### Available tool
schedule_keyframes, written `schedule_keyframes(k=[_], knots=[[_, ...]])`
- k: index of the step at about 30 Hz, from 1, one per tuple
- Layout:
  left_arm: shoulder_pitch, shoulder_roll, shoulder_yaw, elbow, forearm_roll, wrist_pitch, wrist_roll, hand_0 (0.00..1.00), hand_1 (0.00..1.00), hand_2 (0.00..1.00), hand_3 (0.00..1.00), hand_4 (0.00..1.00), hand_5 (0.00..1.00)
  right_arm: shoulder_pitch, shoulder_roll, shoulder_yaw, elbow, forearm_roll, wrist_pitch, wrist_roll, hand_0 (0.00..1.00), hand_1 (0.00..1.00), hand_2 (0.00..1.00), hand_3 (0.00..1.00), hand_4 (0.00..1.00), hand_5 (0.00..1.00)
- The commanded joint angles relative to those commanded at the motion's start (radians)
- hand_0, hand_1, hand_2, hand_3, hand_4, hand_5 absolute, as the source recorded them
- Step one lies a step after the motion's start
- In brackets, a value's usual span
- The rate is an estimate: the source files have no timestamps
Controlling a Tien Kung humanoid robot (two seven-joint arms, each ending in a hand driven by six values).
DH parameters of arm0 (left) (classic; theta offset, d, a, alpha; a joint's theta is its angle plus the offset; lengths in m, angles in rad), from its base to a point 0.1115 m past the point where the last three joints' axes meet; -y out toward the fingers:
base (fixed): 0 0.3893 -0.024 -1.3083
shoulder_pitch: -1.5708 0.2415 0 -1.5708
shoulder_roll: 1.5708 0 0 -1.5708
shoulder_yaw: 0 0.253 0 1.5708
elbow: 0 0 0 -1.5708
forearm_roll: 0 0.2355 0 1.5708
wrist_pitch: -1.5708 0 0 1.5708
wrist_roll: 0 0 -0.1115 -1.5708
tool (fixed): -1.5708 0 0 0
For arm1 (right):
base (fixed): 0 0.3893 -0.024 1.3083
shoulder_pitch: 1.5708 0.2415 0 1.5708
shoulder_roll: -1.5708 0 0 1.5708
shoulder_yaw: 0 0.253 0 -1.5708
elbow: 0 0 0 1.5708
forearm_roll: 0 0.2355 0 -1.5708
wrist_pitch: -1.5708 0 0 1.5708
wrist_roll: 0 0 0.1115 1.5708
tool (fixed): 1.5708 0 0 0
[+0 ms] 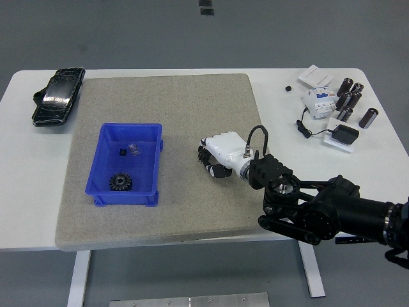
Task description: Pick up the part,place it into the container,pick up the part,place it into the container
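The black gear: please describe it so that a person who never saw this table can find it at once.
Find the grey mat that covers the middle of the white table; on its left part stands a blue container. The black gear lies at its near end, round and toothed, much bigger than the tiny parts farther back.

Blue rectangular container (101, 166), open-topped, set flat on the grey mat at about nine o'clock of the table's middle, long side running near to far. Inside, toward its six o'clock end, a black toothed gear part (119, 182) lying flat on the floor; toward twelve o'clock, a small black piece (123, 152) just beside a tiny pale, glinting piece (134, 149). Any part at three o'clock of the container too hidden to tell
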Motion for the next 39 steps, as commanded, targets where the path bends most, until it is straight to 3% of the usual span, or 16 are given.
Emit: schedule_keyframes(k=[6, 13, 19, 22, 23, 28, 29, 34, 35, 39], knots=[[0.001, 0.000, -0.006, -0.001, 0.006, 0.001, 0.003, 0.682, 0.660, 0.636, 0.574, 0.714, 0.326, 0.014, 0.015, 0.068, 0.110, -0.052, -0.007, -0.023, 0.300, 0.420, 0.461, 0.652, 0.509, 0.006], [0.001, -0.001, -0.007, -0.001, 0.007, 0.000, 0.004, 0.682, 0.659, 0.636, 0.573, 0.714, 0.328, 0.027, 0.098, 0.083, 0.188, -0.103, -0.020, -0.036, 0.302, 0.426, 0.460, 0.652, 0.512, 0.008], [0.000, 0.002, -0.012, -0.001, 0.013, -0.001, 0.007, 0.682, 0.659, 0.635, 0.574, 0.715, 0.329, 0.040, 0.162, 0.025, 0.178, -0.138, -0.019, -0.032, 0.311, 0.445, 0.451, 0.653, 0.509, 0.012], [0.000, 0.003, -0.014, -0.002, 0.016, -0.001, 0.009, 0.682, 0.659, 0.635, 0.574, 0.715, 0.329, 0.042, 0.162, 0.010, 0.167, -0.155, -0.015, -0.033, 0.311, 0.445, 0.451, 0.653, 0.509, 0.012], [0.000, 0.002, -0.014, -0.002, 0.017, -0.001, 0.010, 0.682, 0.659, 0.637, 0.574, 0.716, 0.330, 0.042, 0.162, 0.008, 0.165, -0.158, -0.010, -0.035, 0.353, 0.526, 0.553, 0.669, 0.444, 0.077], [-0.001, 0.002, -0.014, -0.002, 0.018, 0.000, 0.009, 0.682, 0.659, 0.637, 0.574, 0.716, 0.330, 0.039, 0.162, 0.007, 0.153, -0.165, 0.022, -0.049, 0.353, 0.526, 0.553, 0.669, 0.444, 0.077], [-0.001, 0.002, -0.014, -0.002, 0.017, 0.000, 0.009, 0.682, 0.659, 0.637, 0.574, 0.717, 0.330, 0.037, 0.162, 0.008, 0.152, -0.165, 0.028, -0.051, 0.762, 0.830, 0.841, 0.770, 0.571, 0.338], [-0.001, 0.002, -0.015, -0.002, 0.019, 0.000, 0.010, 0.682, 0.659, 0.637, 0.574, 0.717, 0.330, 0.030, 0.162, 0.009, 0.150, -0.165, 0.041, -0.057, 0.762, 0.830, 0.841, 0.770, 0.571, 0.338], [0.000, 0.002, -0.016, -0.002, 0.019, 0.000, 0.010, 0.681, 0.659, 0.636, 0.575, 0.716, 0.329, 0.029, 0.162, 0.011, 0.151, -0.163, 0.042, -0.056, 0.922, 0.938, 0.925, 0.904, 0.719, 0.414], [0.001, 0.002, -0.021, -0.002, 0.025, -0.001, 0.014, 0.681, 0.659, 0.636, 0.575, 0.716, 0.329, 0.026, 0.162, 0.015, 0.153, -0.156, 0.050, -0.054, 0.922, 0.938, 0.925, 0.904, 0.719, 0.414]])
